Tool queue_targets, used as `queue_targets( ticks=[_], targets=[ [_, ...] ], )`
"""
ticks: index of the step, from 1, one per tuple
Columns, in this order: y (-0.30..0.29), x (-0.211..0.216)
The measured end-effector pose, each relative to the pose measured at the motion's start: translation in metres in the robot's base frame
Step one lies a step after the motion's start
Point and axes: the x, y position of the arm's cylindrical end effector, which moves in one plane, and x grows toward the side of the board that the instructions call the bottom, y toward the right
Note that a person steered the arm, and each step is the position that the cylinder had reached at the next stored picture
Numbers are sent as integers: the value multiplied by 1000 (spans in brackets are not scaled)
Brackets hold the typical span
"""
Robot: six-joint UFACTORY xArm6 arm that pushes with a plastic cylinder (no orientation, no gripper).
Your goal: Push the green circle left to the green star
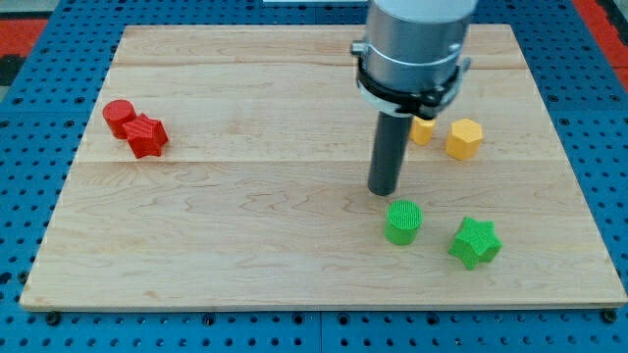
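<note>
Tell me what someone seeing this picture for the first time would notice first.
The big grey arm drops from the view's top centre, and my tip sits just above and left of the green circle. The green star lies right of that circle, near the view's bottom. A red circle and red star touch at far left, and two yellow blocks sit right of the rod.

- A red round block (118,116) at the view's left, touching a red star-shaped block (147,136) just to its lower right.
- A yellow hexagonal block (464,138) at the view's right.
- A second yellow block (423,130) just left of it, partly hidden.
- A pale wooden board (245,235) on a blue pegboard surface (29,196).
</note>
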Motion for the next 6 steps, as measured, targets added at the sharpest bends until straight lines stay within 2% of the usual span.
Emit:
queue_targets(
  ticks=[1,4,5,6],
  targets=[
    [-27,-8],
    [-24,4],
    [23,42],
    [61,55]
  ],
)
